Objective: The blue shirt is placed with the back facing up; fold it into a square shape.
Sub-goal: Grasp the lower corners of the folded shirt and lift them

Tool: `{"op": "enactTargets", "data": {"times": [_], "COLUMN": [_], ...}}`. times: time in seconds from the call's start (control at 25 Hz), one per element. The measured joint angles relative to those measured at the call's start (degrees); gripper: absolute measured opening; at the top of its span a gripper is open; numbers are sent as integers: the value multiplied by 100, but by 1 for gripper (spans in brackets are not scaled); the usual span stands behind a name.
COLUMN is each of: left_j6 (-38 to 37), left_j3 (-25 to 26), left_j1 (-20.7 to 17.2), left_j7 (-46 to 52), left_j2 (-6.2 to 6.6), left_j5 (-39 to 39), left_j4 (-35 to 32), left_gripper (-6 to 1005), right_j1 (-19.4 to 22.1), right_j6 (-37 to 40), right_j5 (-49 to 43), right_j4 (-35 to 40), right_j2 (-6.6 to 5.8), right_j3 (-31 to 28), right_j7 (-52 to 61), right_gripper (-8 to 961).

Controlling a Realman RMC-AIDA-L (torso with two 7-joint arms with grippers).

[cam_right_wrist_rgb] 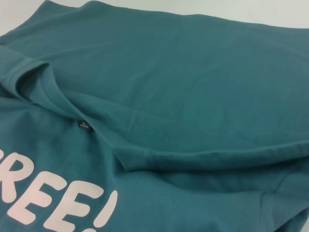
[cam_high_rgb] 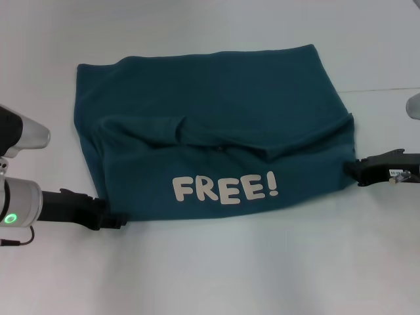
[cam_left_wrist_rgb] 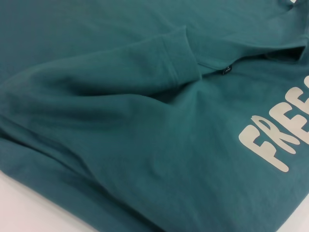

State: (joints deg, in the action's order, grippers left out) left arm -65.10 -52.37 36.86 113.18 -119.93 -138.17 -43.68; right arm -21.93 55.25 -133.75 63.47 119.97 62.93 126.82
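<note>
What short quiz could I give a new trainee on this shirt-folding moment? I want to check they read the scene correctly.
1. True or false: the lettering on the blue shirt faces up.
2. Where are the two end effectors? A) both lifted above the shirt B) left end effector at the near left corner, right end effector at the right edge C) both parked away from it
3. What small thing sits at the collar in the wrist views?

Key: 1 true; 2 B; 3 the dark size tag.
</note>
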Motion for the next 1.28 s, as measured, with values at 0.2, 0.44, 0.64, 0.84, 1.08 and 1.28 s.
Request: {"op": "enactTargets", "data": {"times": [0.2,0.44,0.64,0.84,1.08,1.28], "left_j6": [7,14,22,51,45,51], "left_j3": [-1,-2,-1,-8,-19,-19], "left_j1": [5,27,48,50,50,50], "left_j7": [-30,-33,-66,-88,-133,-144], "left_j2": [-17,-32,-69,-92,-104,-111], "left_j5": [0,12,12,3,0,0], "left_j4": [7,8,9,9,9,9], "left_gripper": [667,664,662,660,620,490], "right_j1": [-3,0,-8,-12,-14,-14], "right_j6": [-48,-50,-58,-67,-79,-79], "right_j5": [-9,-11,-11,-11,-11,-10], "right_j4": [-13,-20,-69,-72,-74,-79], "right_j2": [-1,0,-1,3,-3,-7], "right_j3": [-3,-22,-42,-48,-55,-55], "right_j7": [-4,1,1,0,1,1], "right_gripper": [36,35,35,36,35,36]}}
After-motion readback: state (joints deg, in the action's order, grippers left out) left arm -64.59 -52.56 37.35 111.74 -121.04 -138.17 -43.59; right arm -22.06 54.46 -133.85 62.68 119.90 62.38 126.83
